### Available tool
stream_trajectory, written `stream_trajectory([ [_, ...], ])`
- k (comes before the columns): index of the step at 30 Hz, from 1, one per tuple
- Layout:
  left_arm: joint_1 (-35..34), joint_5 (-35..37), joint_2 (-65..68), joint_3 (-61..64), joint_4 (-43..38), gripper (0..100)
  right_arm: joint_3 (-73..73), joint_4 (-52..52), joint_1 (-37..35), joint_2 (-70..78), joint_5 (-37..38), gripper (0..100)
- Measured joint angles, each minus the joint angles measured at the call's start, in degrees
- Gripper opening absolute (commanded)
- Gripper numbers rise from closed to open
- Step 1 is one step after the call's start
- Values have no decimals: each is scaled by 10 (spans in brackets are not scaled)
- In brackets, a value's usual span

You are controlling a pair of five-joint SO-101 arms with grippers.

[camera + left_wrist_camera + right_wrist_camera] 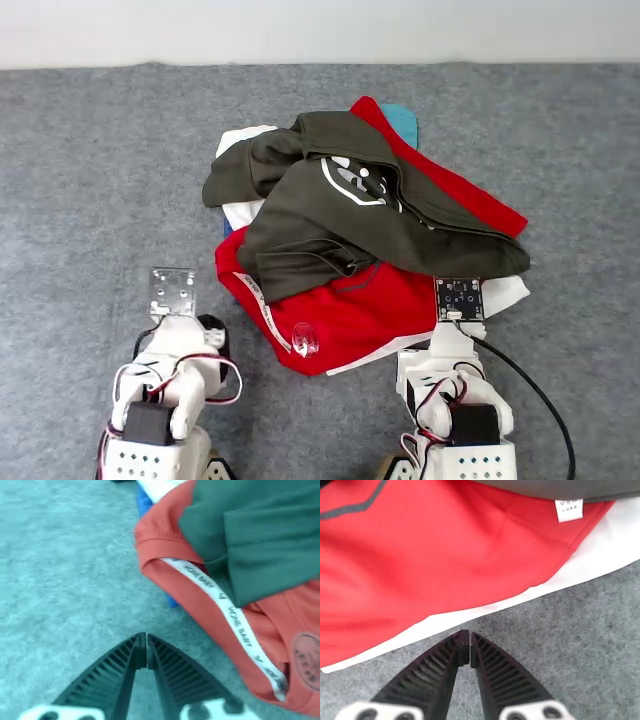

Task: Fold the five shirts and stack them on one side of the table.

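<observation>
Nothing is folded yet: the shirts lie in one tangled heap at the middle of the desk [90,180], so the task seems to be at its very start, with sorting the first garment as the step in hand. A dark olive shirt [340,215] sprawls on top, a red shirt [350,310] spreads beneath it toward the arms, a white shirt [243,212] peeks out on the heap's left side, and some blue cloth [403,120] shows at the far edge. The left tool [146,652] is closed tip to tip and holds nothing, poised over bare covering just beside the red shirt's white-striped seam [225,605]. The right tool [470,647] is likewise closed and empty, just short of a white hem [600,555] that lies under the red cloth. The next move probably calls for opening a tool and lifting the olive shirt off the top alone, then dragging it to open ground to spread flat; the layers underneath may well come along. The desk wears a grey, felt-like covering, a pale wall [300,30] runs along its far edge, and a black cable [530,385] trails from the right arm
</observation>
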Motion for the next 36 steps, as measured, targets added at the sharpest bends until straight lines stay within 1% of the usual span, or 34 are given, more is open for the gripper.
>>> stream_trajectory([
  [4,47,0,0,0,0,15,0,0,0,0,0,10],
  [7,55,0,0,-2,-14,15,0,0,0,0,0,10],
  [12,47,0,0,-82,-47,15,0,0,0,0,0,10],
  [20,55,0,6,-211,-49,15,0,0,0,0,0,10],
  [23,55,0,63,-264,-47,15,0,0,0,0,0,10],
  [27,59,0,195,-371,-17,15,0,0,0,0,0,10],
  [30,62,0,321,-469,28,15,0,0,0,0,0,10],
  [34,81,0,485,-589,113,15,0,0,0,0,0,10],
  [36,84,-1,556,-637,140,16,0,0,0,0,0,10],
])
